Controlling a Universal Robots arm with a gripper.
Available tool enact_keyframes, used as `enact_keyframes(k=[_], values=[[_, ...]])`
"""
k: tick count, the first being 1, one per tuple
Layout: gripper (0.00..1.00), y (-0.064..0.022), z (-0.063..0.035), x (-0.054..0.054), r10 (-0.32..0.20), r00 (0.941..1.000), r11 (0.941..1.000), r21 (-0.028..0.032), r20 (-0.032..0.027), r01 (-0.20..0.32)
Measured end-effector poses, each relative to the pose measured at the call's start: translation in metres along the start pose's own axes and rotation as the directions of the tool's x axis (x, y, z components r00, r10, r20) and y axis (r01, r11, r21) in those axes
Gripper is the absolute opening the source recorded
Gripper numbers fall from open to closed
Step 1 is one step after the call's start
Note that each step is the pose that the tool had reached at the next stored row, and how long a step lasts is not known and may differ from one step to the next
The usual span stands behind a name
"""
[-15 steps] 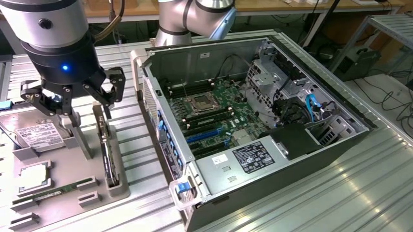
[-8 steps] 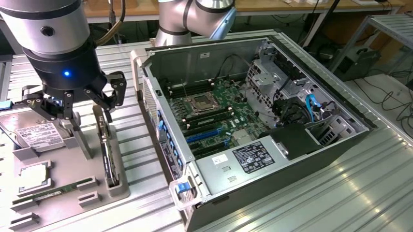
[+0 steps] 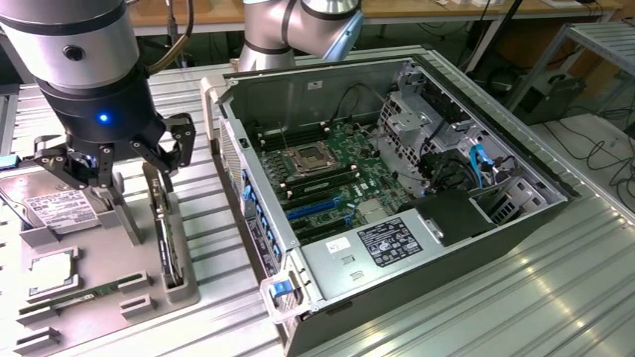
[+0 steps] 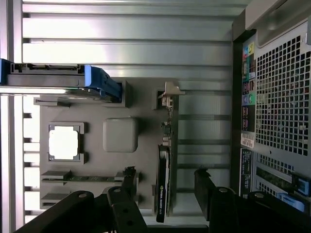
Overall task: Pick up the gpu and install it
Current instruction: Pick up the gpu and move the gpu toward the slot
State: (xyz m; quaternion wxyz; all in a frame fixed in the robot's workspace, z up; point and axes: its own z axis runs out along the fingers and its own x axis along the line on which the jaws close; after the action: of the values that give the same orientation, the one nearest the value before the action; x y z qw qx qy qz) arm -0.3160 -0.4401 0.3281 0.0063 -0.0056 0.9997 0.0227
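Grey tray (image 3: pixel 104 256) holds gpu (image 4: pixel 164 165) upright in slot; jaws spread wide above it, grasping nothing.

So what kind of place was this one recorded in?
Most likely a robotics lab or test bench for computer assembly: an open PC tower lies on a ribbed aluminium table, a grey fixture beside it holds loose components, and workbenches with cables stand behind.

Clear room lies on each side of the upright gpu (image 3: pixel 171 249). The open computer case (image 3: pixel 297 89) blocks the exterior view's right, and the robot arm blocks its left.
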Motion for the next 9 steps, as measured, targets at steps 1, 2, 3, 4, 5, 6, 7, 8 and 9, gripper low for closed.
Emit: enact_keyframes(k=[1, 2, 3, 4, 5, 6, 7, 8, 9], values=[[0.60, -0.0015, 0.0003, 0.0000, 0.000, 1.0000, 1.0000, 0.0000, 0.0001, 0.000], [0.60, -0.0028, 0.0007, 0.0000, 0.000, 1.0000, 1.0000, 0.0000, 0.0001, 0.000], [0.60, -0.0039, 0.0012, 0.0001, 0.000, 1.0000, 1.0000, 0.0000, 0.0000, 0.000], [0.60, -0.0046, 0.0020, 0.0000, 0.000, 1.0000, 1.0000, -0.0001, 0.0001, 0.000], [0.60, -0.0051, 0.0031, 0.0001, 0.000, 1.0000, 1.0000, -0.0002, 0.0002, 0.000], [0.60, -0.0053, 0.0042, 0.0002, 0.000, 1.0000, 1.0000, 0.0000, 0.0001, 0.000], [0.60, -0.0055, 0.0058, 0.0002, 0.000, 1.0000, 1.0000, -0.0001, 0.0001, 0.000], [0.60, -0.0057, 0.0073, 0.0002, 0.000, 1.0000, 1.0000, 0.0000, 0.0001, 0.000], [0.60, -0.0058, 0.0090, 0.0002, 0.000, 1.0000, 1.0000, 0.0000, 0.0001, 0.000]])
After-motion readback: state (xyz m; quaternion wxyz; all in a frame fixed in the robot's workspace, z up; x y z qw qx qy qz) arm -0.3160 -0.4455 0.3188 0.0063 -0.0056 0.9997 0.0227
